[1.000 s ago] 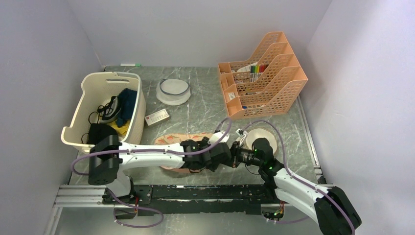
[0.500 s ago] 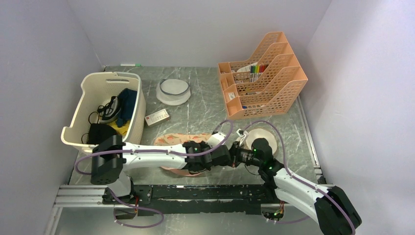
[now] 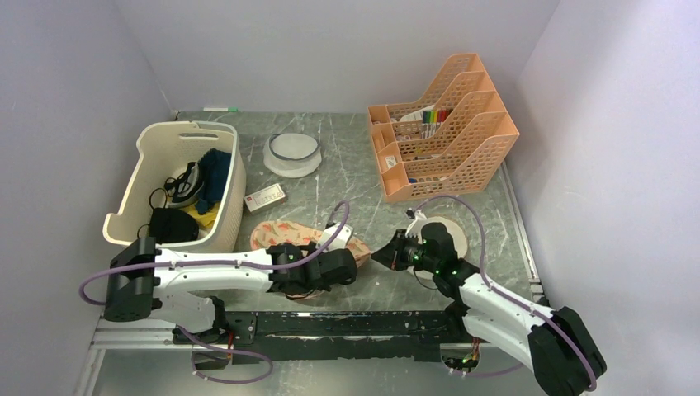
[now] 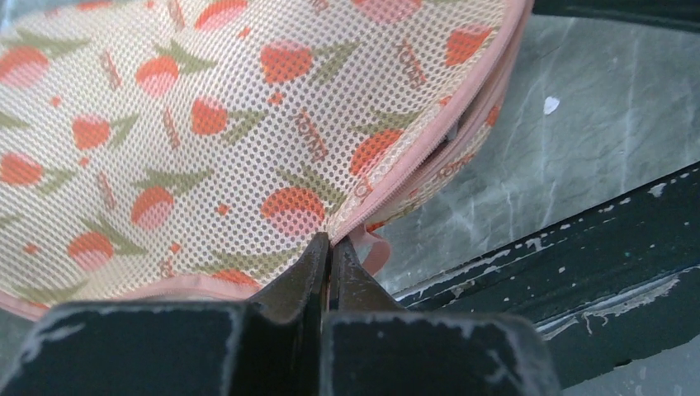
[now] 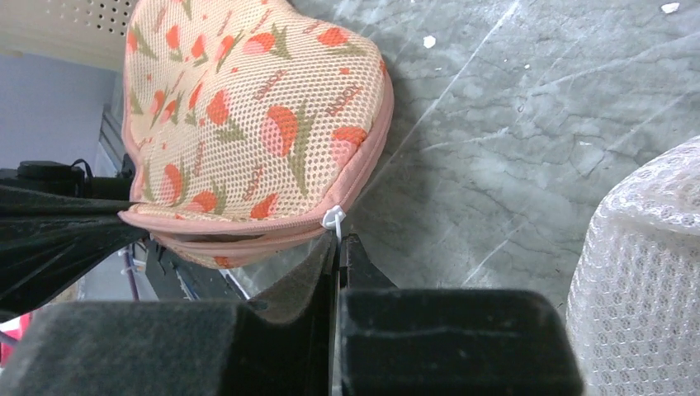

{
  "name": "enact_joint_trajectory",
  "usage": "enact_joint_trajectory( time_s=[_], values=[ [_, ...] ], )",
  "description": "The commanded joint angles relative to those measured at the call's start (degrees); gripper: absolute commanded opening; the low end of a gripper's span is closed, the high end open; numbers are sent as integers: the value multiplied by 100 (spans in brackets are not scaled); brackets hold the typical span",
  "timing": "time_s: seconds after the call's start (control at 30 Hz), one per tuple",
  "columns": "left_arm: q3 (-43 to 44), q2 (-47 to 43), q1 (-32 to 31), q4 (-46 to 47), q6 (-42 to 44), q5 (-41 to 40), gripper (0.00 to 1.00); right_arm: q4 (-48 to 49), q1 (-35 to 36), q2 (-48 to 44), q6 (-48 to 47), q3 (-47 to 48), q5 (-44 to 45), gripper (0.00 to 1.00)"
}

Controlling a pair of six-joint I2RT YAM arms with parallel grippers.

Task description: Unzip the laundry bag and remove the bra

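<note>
- The left gripper (image 4: 330, 245) has its fingers pressed together, pinching the pink zipped edge of the laundry bag (image 4: 206, 124). The bag spreads out ahead of it and to its left.
- The right gripper (image 5: 339, 241) is closed tight on the small white zip pull (image 5: 333, 219) at the bag's rim. The flowered mesh rises ahead and to its left.
- Seen from above, the bag lies on the table (image 3: 347, 186) mostly under and to the left of the left gripper, its right tip reaching the right gripper.
- A white mesh disc (image 5: 652, 272) sits just right of the right gripper.
</note>
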Motion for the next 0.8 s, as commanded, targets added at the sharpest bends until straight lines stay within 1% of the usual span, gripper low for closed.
enact_joint_trajectory(
  time_s=[0.0,0.1,0.23,0.3,0.37,0.43,0.5,0.57,0.6,0.63,0.7,0.77],
  values=[
    [-386,-109,17,-60,-316,25,7,-41,-92,-243,-216,-52,68,0],
    [-600,-81,21,437,-221,45,7,158,-92,-885,-63,-317,-126,0],
    [-538,269,190,912,68,42,7,-124,-92,-1641,70,-473,-186,0],
    [-305,511,348,903,193,-17,7,-284,-92,-1878,73,-521,-284,0],
    [-25,754,506,637,224,-141,8,-387,-92,-1987,7,-536,-466,0],
    [219,857,569,311,204,-313,14,-337,-92,-1953,-36,-568,-772,0],
    [329,767,570,164,220,-183,25,-89,-93,-1845,-1,-632,-1148,0],
    [195,431,566,415,385,408,37,214,-84,-1675,46,-692,-1548,0],
    [71,196,547,574,444,734,41,346,-84,-1591,58,-725,-1662,0],
    [-52,-24,511,704,448,1014,48,461,-78,-1513,55,-753,-1747,0],
    [-262,-470,400,794,353,1316,62,680,-75,-1418,57,-835,-1788,0],
    [-389,-791,317,723,327,1501,66,923,-71,-1363,132,-941,-1732,0]
  ],
)
